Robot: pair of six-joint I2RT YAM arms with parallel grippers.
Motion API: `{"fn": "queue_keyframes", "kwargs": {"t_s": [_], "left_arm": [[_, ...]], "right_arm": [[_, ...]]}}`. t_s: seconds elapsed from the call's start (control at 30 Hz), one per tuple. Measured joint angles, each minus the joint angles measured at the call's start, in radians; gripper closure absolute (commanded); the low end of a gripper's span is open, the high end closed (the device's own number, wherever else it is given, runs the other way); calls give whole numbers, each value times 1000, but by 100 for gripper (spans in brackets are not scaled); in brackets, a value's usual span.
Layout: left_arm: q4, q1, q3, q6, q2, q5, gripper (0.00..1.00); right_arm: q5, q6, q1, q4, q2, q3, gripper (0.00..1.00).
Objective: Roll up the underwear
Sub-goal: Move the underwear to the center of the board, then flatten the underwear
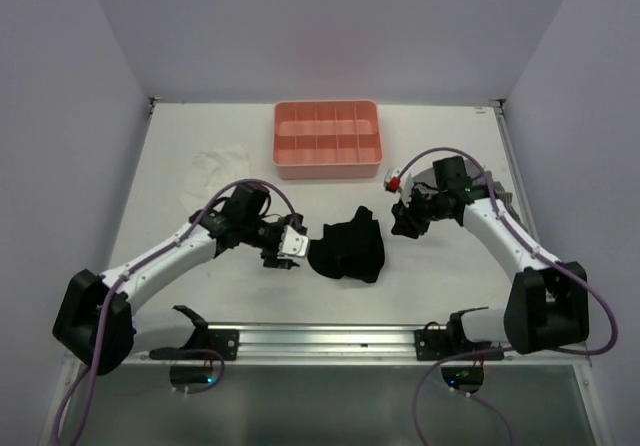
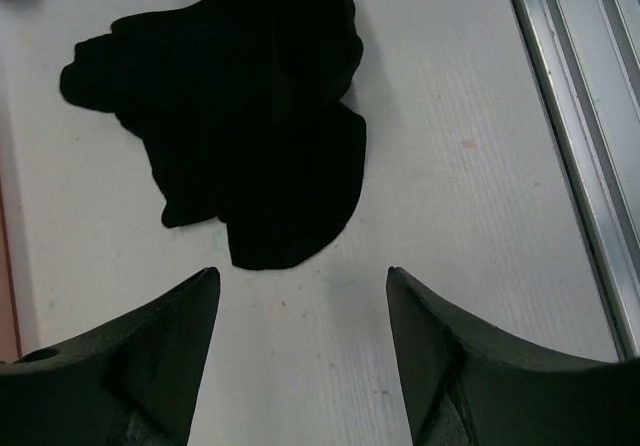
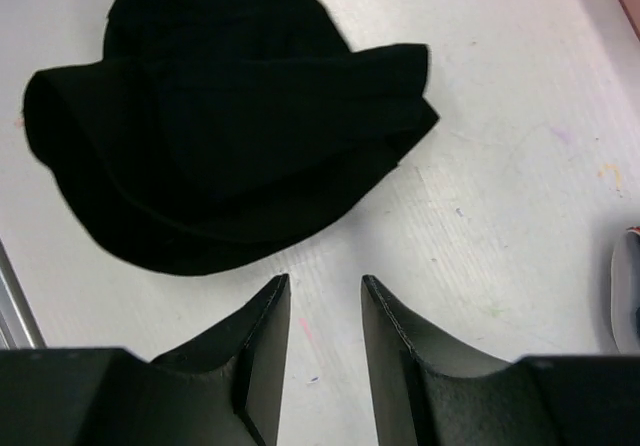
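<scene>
1. Toward the near edge of the bench, about midway between its left and right edges, the underwear [image 1: 348,251] lies in a crumpled heap, folded over itself rather than spread flat; judging from that, no rolling has begun and the cloth probably needs flattening first
2. The left gripper [image 1: 290,246] sits just beside the heap on the side facing the left edge; its fingers are spread wide with nothing between them and point at the nearest hem, which looks like a line-up for pinching that edge
3. The right gripper [image 1: 408,221] hangs on the opposite side, near the garment but not touching it, its fingers a narrow gap apart and empty; the facing poses suggest each arm is meant to take one side
4. The pink tray [image 1: 328,171] stands at the far edge, well apart from the garment, which leaves the middle of the bench as working room; a thin white cloth [image 1: 220,158] lies toward the far left corner
5. Black on black hides the layers, so waistband, leg openings and which face is up cannot be told
6. The white cloth is pale against the bench and its outline is hard to trace
7. In the right wrist view a pale object [image 3: 627,296] is cut off at the frame border and cannot be named
</scene>
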Motion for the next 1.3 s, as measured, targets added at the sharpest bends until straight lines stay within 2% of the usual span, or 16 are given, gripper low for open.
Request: {"fn": "queue_keyframes", "kwargs": {"t_s": [0.1, 0.33, 0.6, 0.77, 0.9, 0.93, 1.0, 1.03, 1.07, 1.2, 1.23, 1.27, 1.3], "left_arm": [[-5, -90, 58, 58, 117, -43, 34], [0, -241, 219, 195, 306, -131, 45], [-8, -326, 251, 319, 413, -176, 47], [10, -381, 251, 318, 443, -202, 51], [23, -402, 251, 305, 446, -219, 67], [26, -406, 251, 299, 446, -224, 75], [29, -411, 251, 284, 446, -239, 84], [30, -414, 251, 279, 446, -246, 94], [32, -419, 251, 265, 446, -253, 100], [38, -431, 251, 191, 434, -291, 100], [37, -431, 253, 168, 423, -303, 100], [30, -429, 259, 145, 410, -314, 100], [11, -422, 279, 116, 396, -323, 100]], "right_arm": [[-23, 45, -51, -1, 105, 67, 60], [-75, 151, -65, -3, 250, 135, 57], [-116, 186, -135, -9, 294, 173, 44], [-124, 166, -146, -24, 293, 177, 37], [-124, 136, -145, -42, 290, 177, 36], [-124, 129, -145, -47, 286, 177, 36], [-124, 117, -145, -53, 276, 177, 35], [-124, 112, -145, -55, 271, 177, 35], [-124, 109, -145, -55, 266, 177, 35], [-124, 89, -145, -60, 238, 177, 32], [-124, 83, -145, -60, 226, 177, 18], [-124, 79, -145, -60, 213, 177, 11], [-124, 68, -145, -60, 198, 177, 9]]}}
